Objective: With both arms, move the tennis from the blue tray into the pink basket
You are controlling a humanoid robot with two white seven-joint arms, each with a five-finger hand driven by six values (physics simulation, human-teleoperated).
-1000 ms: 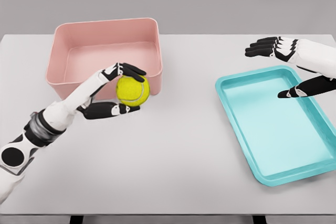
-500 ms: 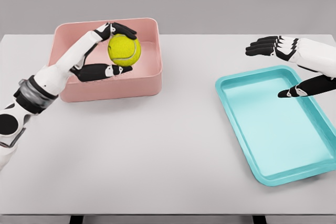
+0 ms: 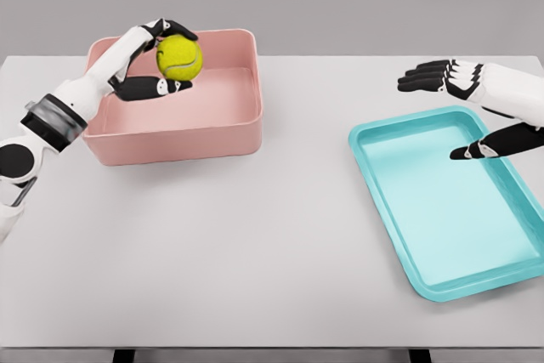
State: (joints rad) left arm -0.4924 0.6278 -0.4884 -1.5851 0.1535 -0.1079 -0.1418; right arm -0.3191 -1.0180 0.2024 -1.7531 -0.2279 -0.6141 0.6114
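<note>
My left hand has carried the fuzzy yellow tennis ball, clamped, from the bench to upper left, over the pink plastic basket. Release looks next. Right hand splayed, empty.

Head camera, steeply down over table

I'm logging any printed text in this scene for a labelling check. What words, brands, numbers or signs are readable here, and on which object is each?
None can be read.
The tennis ball, held by the left hand over the pink basket, shows only its pale seam, no brand.
The pink basket, the blue tray, the table and the open right hand are plain, without lettering or marks.
</note>
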